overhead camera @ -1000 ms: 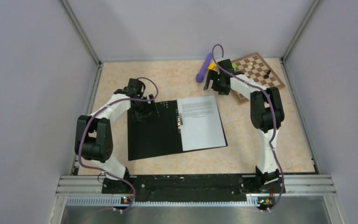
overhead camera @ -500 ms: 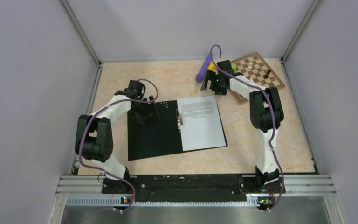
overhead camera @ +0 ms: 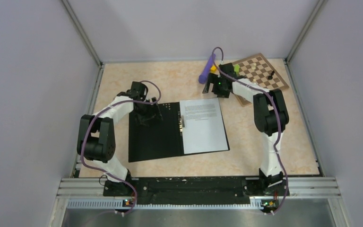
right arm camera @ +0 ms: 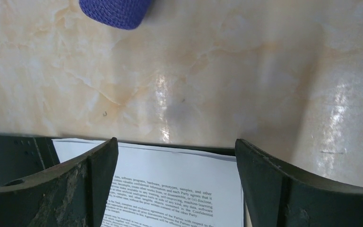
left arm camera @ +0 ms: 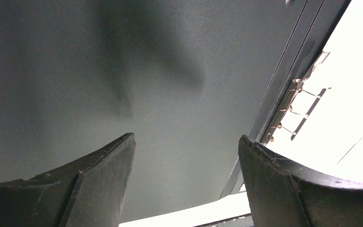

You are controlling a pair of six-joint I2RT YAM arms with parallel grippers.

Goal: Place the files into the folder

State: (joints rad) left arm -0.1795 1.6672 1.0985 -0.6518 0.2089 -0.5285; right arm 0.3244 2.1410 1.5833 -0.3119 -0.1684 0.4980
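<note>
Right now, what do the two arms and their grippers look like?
Both left arm and right arm have white links, black joints and a purple cable looped alongside. The left gripper and right gripper have broad black scuffed fingers. A green light marks the right wrist.

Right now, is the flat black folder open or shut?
Open. The flat black folder lies spread wide, its metal ring clip showing in the middle and a white printed paper sheet on its right half.

The files (overhead camera: 203,125) lie on the folder (overhead camera: 153,137), covering its right half.
</note>
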